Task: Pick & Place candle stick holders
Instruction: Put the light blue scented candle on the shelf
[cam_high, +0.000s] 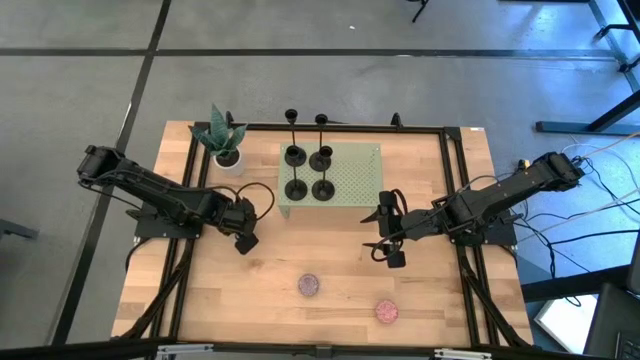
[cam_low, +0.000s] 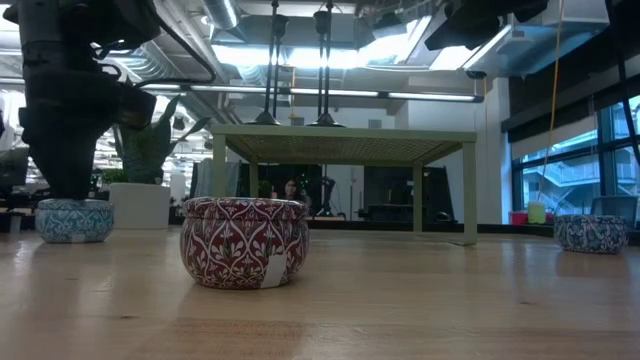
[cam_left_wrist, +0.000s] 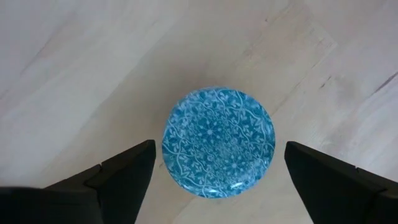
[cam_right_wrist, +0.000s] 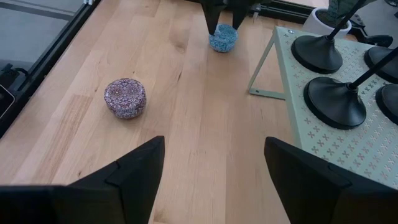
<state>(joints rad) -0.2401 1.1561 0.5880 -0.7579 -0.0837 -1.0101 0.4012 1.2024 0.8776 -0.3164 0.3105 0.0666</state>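
Left gripper (cam_left_wrist: 214, 171): fingers spread, over blue tin (cam_left_wrist: 218, 142) (nothing held). Right gripper (cam_right_wrist: 214, 165): fingers spread, empty, above bare wood. Four candle stick holders (cam_high: 308, 172): upright on green stand (cam_high: 355, 180), between arms, near plant (cam_high: 222, 140).

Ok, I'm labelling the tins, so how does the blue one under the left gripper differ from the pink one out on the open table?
Colour: the blue tin has a blue and white pattern, the pink tin a reddish-pink one. Place: the blue tin sits directly below the open left gripper; the pink tin stands alone with no gripper over it. Both are low, round, patterned and upright on the wooden table.
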